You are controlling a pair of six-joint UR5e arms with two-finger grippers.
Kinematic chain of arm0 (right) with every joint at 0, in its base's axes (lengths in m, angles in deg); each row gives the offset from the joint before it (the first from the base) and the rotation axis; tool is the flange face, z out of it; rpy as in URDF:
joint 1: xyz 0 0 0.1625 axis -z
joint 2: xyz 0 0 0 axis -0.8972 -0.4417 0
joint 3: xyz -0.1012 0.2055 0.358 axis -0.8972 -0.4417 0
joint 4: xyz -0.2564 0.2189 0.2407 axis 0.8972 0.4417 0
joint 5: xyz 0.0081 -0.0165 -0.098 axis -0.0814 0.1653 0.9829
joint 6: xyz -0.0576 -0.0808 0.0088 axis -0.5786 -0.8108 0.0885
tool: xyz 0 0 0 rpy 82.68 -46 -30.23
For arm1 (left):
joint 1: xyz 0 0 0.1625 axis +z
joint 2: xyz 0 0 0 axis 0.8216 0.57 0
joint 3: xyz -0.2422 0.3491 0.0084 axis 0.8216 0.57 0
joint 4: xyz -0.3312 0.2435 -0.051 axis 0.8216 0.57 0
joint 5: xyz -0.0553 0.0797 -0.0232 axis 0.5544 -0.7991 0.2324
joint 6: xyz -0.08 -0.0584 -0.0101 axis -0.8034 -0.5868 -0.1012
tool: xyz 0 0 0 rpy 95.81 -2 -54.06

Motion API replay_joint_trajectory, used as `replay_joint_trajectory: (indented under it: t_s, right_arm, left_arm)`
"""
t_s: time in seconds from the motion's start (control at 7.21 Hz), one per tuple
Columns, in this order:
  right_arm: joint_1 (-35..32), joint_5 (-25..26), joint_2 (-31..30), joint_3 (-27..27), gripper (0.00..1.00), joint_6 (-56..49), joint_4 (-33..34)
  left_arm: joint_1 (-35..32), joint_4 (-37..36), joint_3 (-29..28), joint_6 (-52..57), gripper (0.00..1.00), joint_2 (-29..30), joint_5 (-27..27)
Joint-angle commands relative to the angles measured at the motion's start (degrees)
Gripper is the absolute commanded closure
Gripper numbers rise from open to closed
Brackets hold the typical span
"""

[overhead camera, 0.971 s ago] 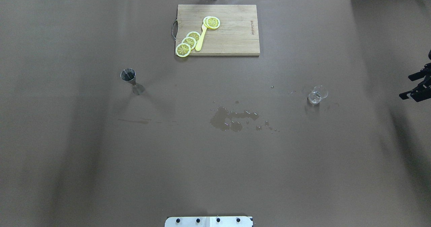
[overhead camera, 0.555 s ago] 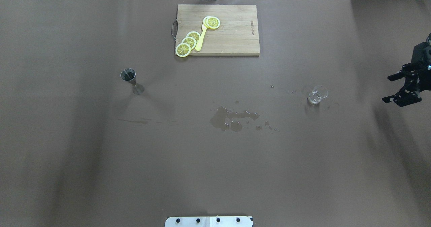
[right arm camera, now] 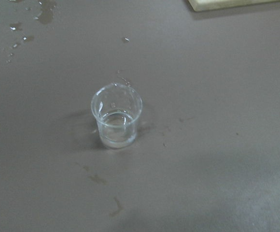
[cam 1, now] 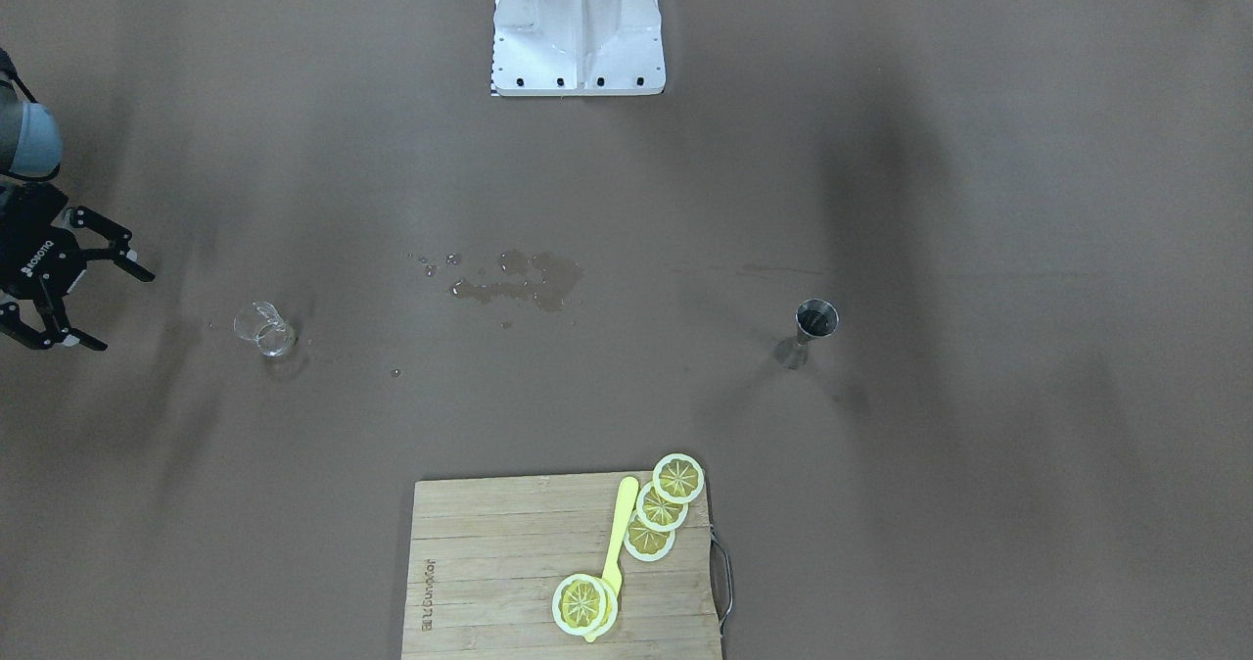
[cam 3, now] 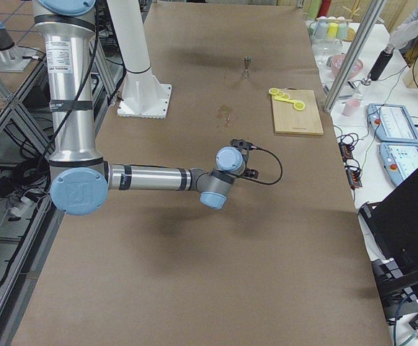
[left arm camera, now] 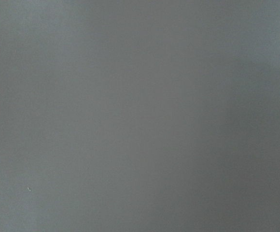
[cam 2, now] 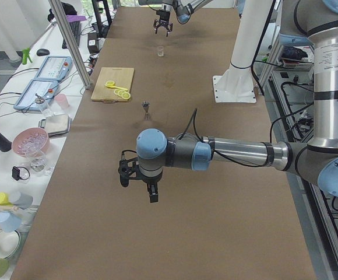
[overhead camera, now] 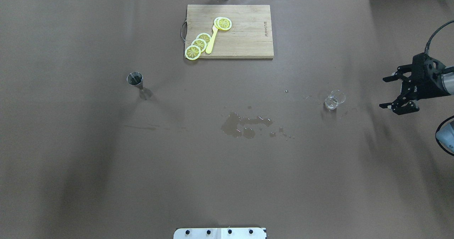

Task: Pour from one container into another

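Note:
A small clear glass beaker [overhead camera: 334, 100] with a little liquid stands upright at the table's right; the right wrist view shows the beaker [right arm camera: 116, 116] centred. A steel jigger [overhead camera: 136, 80] stands far off at the left. My right gripper [overhead camera: 383, 93] hovers open to the right of the beaker, fingers pointing at it, well apart from it; the front view shows that gripper [cam 1: 125, 312] to the left of the beaker. My left gripper [cam 2: 137, 186] shows only in the left side view, and it is open. The left wrist view holds only bare table.
A puddle [overhead camera: 244, 125] and droplets wet the brown cover between the two vessels. A wooden cutting board [overhead camera: 248, 37] with lemon slices [overhead camera: 198, 44] and a yellow knife [overhead camera: 211, 40] lies at the far middle. The robot base plate [overhead camera: 220, 233] sits at the near edge.
My right gripper has come in from the right edge toward the beaker, staying open. The beaker, jigger and board have not moved.

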Motion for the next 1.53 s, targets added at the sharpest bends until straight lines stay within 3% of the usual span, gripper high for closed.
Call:
replay_joint_trajectory:
  t_s: [0.0, 0.55, 0.83, 1.11, 1.39]
  right_arm:
    - [1.85, 0.08, 0.37, -1.50, 0.00, 4.10, -8.74]
    - [4.67, -2.37, 5.80, -12.73, 0.00, 13.33, -28.42]
    - [4.76, -3.87, 8.00, -17.48, 0.00, 16.51, -35.38]
    - [4.76, -5.20, 11.17, -23.37, 0.00, 18.37, -39.96]
    - [4.76, -5.11, 13.64, -27.95, 0.00, 18.28, -43.13]
  left_arm:
    - [2.28, -0.39, 0.36, -7.39, 0.02, 3.22, 3.70]
    - [11.84, 0.40, 6.42, -32.87, 0.02, 9.89, 4.35]
    - [18.34, 6.51, 7.83, -51.22, 0.02, 14.64, 3.91]
    - [25.90, 13.65, 10.19, -61.72, 0.02, 16.06, -2.90]
    - [36.61, 13.67, 16.07, -64.04, 0.02, 16.06, -16.42]
